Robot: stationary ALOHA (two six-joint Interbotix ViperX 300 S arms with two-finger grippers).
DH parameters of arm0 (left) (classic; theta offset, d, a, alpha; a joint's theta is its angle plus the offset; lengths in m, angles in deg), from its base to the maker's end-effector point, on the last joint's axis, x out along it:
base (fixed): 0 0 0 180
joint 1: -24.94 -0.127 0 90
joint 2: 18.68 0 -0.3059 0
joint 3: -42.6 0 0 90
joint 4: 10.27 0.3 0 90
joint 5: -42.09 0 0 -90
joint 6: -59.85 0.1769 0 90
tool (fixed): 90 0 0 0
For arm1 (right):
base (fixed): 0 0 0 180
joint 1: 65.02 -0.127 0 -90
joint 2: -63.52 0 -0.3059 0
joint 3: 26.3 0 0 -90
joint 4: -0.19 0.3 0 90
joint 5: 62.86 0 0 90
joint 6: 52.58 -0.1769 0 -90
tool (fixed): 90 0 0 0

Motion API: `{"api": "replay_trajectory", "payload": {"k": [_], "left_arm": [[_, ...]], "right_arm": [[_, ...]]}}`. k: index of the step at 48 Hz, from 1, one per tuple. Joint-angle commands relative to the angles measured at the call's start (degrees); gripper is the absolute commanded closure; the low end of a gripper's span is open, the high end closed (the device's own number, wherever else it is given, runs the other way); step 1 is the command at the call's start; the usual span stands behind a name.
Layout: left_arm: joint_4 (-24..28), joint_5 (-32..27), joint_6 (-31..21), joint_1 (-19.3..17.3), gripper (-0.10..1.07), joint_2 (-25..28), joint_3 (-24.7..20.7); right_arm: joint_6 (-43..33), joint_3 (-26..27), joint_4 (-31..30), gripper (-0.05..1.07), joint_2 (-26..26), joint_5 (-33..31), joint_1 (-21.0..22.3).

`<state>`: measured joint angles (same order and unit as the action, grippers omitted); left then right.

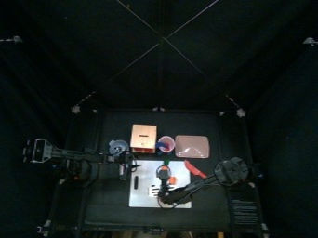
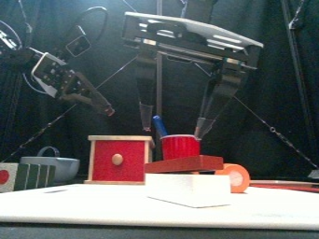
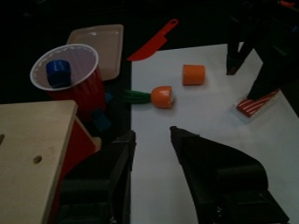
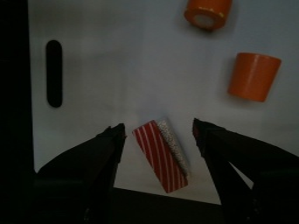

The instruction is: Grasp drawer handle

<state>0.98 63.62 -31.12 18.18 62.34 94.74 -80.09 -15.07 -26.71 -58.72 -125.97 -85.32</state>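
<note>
The drawer (image 2: 118, 159) is a small tan wooden box with a red front and a round wooden handle (image 2: 117, 160); it stands at the table's back left (image 1: 144, 135). My left gripper (image 3: 152, 136) is open and hangs above the table beside the drawer (image 3: 35, 149), apart from it. From the front, the left gripper (image 2: 100, 105) is up and to the left of the box. The handle is hidden in the left wrist view. My right gripper (image 4: 158, 131) is open over a red-and-white striped block (image 4: 163, 156) on the white sheet (image 1: 162, 184).
A red cup (image 3: 65, 70) with a blue thing in it stands right of the drawer, and a pinkish square (image 1: 192, 146) lies beyond. Two orange cylinders (image 3: 193, 74) (image 3: 162, 96), a green piece (image 3: 117, 98) and a red knife shape (image 3: 152, 39) lie nearby.
</note>
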Motion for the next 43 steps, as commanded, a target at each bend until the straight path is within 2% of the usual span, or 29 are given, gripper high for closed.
{"api": "replay_trajectory", "payload": {"k": [1,10,21,29,43], "left_arm": [[-0.62,0.26,-0.09,-0.09,0.2,-0.53,-0.53],[-2.11,0.26,-0.09,-0.18,0.2,-0.53,-0.44],[-2.37,0.26,-0.35,0.18,0.2,-0.53,-0.44],[-3.52,0.35,-0.53,0.53,0.2,-0.62,-0.62],[-7.56,0.7,-0.35,0.26,0.2,-0.88,-0.53]], "right_arm": [[0.18,-1.76,-1.14,0.08,4.48,2.11,0.35],[0.35,-8.17,-2.9,0.08,8.7,8.35,0.53],[2.2,-14.06,-8.53,0.08,13.54,14.94,1.67],[10.46,-16.17,-8.35,0.09,15.73,19.07,3.87],[27.86,-18.11,-3.25,0.08,18.63,21.71,7.56]]}}
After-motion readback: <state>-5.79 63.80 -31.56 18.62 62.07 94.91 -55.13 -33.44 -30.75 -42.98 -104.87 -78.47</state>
